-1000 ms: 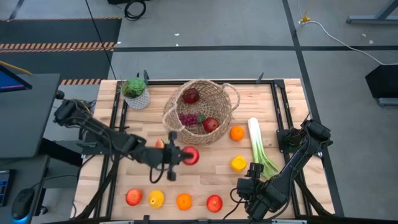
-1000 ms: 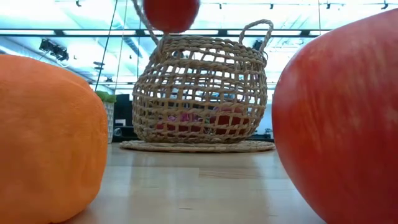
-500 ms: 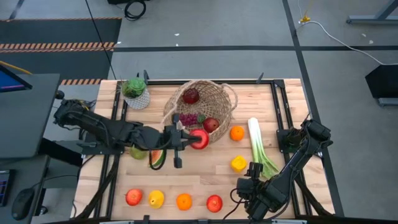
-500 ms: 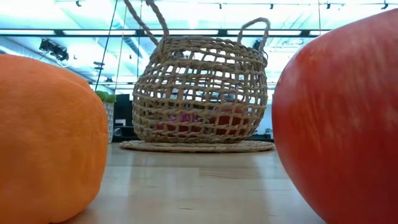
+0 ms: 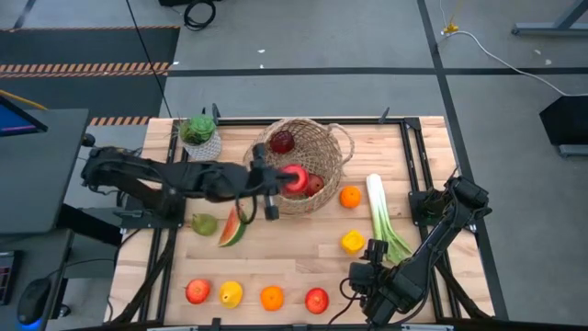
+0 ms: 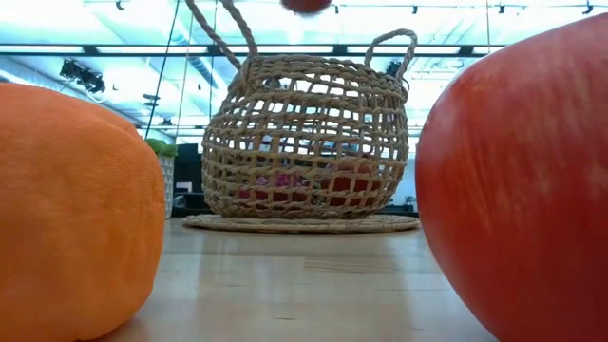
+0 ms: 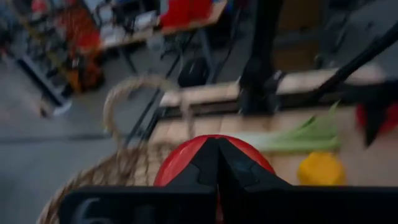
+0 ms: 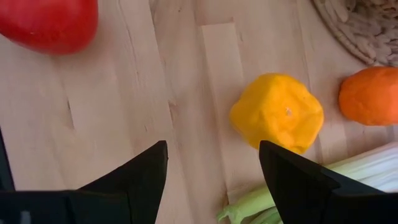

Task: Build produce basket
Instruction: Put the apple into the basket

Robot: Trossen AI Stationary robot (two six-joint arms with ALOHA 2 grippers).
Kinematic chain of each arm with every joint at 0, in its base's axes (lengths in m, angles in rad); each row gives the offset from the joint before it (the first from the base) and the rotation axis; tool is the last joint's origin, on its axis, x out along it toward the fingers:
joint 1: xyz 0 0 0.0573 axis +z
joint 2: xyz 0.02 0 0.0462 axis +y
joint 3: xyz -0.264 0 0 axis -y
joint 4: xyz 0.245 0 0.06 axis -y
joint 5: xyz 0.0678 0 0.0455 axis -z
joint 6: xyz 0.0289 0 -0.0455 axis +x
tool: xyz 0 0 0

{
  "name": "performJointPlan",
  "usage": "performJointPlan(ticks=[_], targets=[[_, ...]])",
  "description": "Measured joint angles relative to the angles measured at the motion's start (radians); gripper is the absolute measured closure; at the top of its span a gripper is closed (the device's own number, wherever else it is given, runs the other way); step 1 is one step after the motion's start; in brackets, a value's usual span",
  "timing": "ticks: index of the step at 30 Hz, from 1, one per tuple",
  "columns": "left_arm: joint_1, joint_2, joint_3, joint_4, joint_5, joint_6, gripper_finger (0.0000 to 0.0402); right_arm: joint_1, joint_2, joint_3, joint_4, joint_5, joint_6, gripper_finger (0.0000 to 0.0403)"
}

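My left gripper (image 5: 290, 181) is shut on a red apple (image 5: 296, 178) and holds it above the near left part of the tan woven basket (image 5: 323, 147). The apple also shows in the left wrist view (image 7: 180, 163), and its underside shows at the top of the low view (image 6: 306, 4), over the basket (image 6: 304, 142). In the basket lie another red apple (image 5: 282, 142), purple grapes (image 5: 275, 175) and a third apple (image 5: 317, 185). My right gripper (image 5: 366, 276) is open and empty, low over the table near its near edge. My left gripper pinches the red apple between its two fingers (image 7: 205, 171), which come about level from the table's left side. The apple (image 7: 174, 165) is lifted clear, above the basket's rim (image 7: 93, 177). The fingers hide the place of contact in the wrist view.
On the table: a pear (image 5: 204, 223), a watermelon slice (image 5: 232, 227), an orange (image 5: 350, 197), a lemon (image 5: 353, 242), a leek (image 5: 381, 216). A row of apple, lemon, orange (image 5: 272, 298) and apple lies by the near edge. A potted plant (image 5: 199, 136) stands far left.
My left gripper has carried the red apple from over the table's middle toward the far edge and a little right, and now stands over the basket. The arm's move has uncovered the pear and the watermelon slice. My right arm has kept still.
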Motion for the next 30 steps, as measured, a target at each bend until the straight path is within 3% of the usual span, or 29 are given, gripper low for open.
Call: performJointPlan(ticks=[22, 30], targets=[[0.029, 0.047, -0.002, -0.047, 0.001, -0.044, 0.0397, 0.0, 0.0, 0.0, 0.009, 0.026, -0.003, 0.0144], [0.044, 0.047, -0.002, -0.076, 0.001, -0.07, 0.0354, 0.0, 0.0, 0.0, 0.013, 0.026, -0.003, 0.0144]])
